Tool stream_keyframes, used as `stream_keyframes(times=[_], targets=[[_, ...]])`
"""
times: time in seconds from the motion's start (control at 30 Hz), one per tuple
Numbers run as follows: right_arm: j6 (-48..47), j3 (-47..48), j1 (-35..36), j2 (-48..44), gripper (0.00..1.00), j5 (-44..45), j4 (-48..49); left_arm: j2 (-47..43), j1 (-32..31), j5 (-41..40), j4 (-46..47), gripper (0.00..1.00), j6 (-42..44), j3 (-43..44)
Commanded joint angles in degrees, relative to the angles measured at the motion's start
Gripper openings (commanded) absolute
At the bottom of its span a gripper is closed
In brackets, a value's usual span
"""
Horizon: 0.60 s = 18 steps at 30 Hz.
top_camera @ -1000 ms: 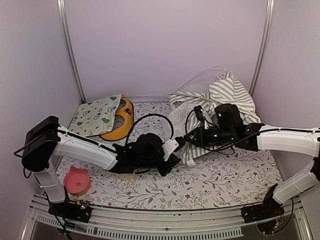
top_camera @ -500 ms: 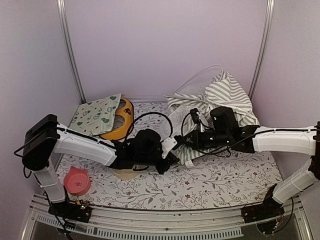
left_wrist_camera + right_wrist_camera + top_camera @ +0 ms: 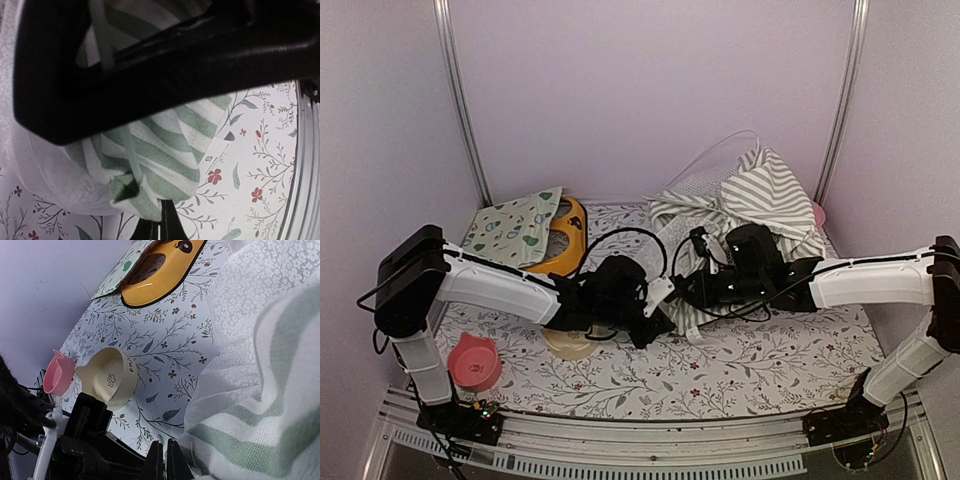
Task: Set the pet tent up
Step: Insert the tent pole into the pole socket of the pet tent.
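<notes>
The pet tent (image 3: 760,195) is a crumpled heap of grey-green and white striped fabric with white lace at the back right, and a thin white pole (image 3: 720,150) arcs above it. My left gripper (image 3: 658,312) is at the table's middle, shut on a striped corner of the tent (image 3: 165,145) where a pole (image 3: 127,150) enters the fabric. My right gripper (image 3: 688,290) sits just right of the left one, shut at the tent's lower edge (image 3: 270,390). Its fingers (image 3: 165,460) are pressed together beside the striped hem. The right gripper's black body fills the top of the left wrist view.
A cream bowl (image 3: 568,343) lies under my left arm, also in the right wrist view (image 3: 107,375). A pink bowl (image 3: 475,362) sits front left. A yellow dish (image 3: 560,245) and a printed cream mat (image 3: 510,230) lie back left. Purple walls enclose the floral tabletop.
My right gripper has moved left and a little nearer, dragging the tent's lower edge along. The tent heap has shifted left. The cream bowl now shows under my left arm.
</notes>
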Motion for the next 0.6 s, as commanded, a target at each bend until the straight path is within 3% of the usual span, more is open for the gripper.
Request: stream_keyframes(times=[0.0,0.13,0.33,0.57], targets=[[-0.7,-4.2,-2.0,2.2,0.00,0.6,5.0,-0.5,2.4,1.4,5.0,0.05,-2.8,1.8],[2.1,-10.7,-6.1,2.1,0.00,-6.5,15.9,-0.7,2.4,1.9,5.4,0.22,-3.4,1.1],[0.5,-14.4,-7.8,4.4,0.00,-11.3,23.1,-4.0,3.2,0.8,5.4,0.28,-4.7,-1.5],[-1.6,-15.1,-9.0,2.4,0.02,-11.1,20.1,-10.3,8.3,-1.6,1.7,0.36,-4.1,-0.4]])
